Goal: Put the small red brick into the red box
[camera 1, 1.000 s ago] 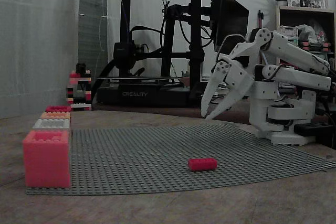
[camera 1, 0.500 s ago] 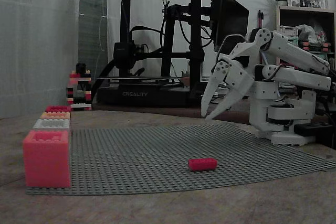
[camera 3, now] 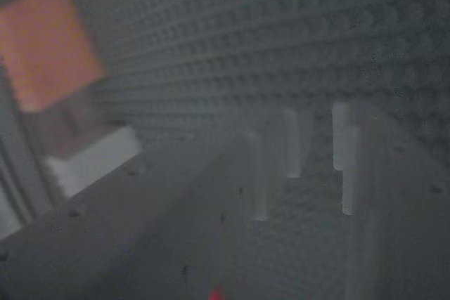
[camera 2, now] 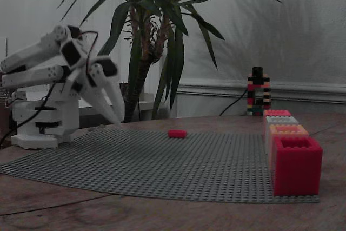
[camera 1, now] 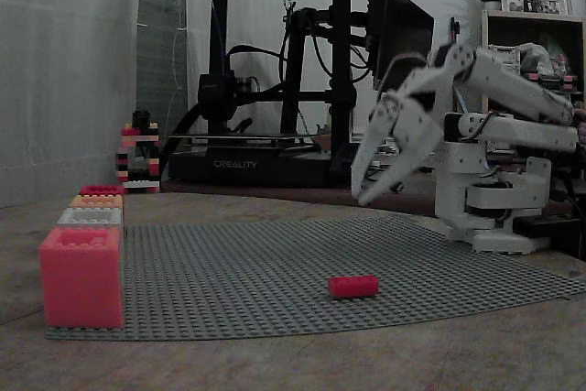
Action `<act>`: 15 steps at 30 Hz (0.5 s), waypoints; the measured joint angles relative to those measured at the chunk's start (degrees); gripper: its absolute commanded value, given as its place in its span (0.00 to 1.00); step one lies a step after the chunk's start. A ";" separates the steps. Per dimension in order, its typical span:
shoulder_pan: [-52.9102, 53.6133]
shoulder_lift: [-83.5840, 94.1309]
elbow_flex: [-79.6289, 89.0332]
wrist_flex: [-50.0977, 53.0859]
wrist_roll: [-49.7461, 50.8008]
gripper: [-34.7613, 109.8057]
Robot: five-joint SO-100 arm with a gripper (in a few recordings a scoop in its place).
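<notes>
gripper: white two-finger gripper up in the air over the baseplate's edge nearest the arm base, fingers parted and pointing down, nothing between them. Also seen in the other fixed view.
small red brick: small red brick lying flat on the grey studded baseplate, close to its front edge in this fixed view; in the other fixed view it sits toward the far edge. Well apart from the gripper, nothing touching it.
boxes: row of four along one side edge of the baseplate, touching each other. Salmon-pink box at one end corner, then grey box, orange box, then red box at the other end of the row.
red box: open top, studded rim; also.
clearance: bare baseplate between brick and box row, no obstacles on it.
off-plate: small brick tower on the table past the red box end.
wrist view: blurred; baseplate studs and an orange-pink block at upper left.
</notes>
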 measured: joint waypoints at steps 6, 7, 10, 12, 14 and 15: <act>-6.42 -19.34 -21.01 1.49 -1.49 0.24; -8.44 -22.76 -23.82 2.11 -2.72 0.24; -14.33 -31.20 -30.50 2.90 -4.92 0.24; -17.67 -35.60 -34.19 3.69 -5.71 0.24; -20.48 -39.90 -37.44 3.69 -8.26 0.24; -21.97 -42.45 -39.20 3.78 -10.11 0.25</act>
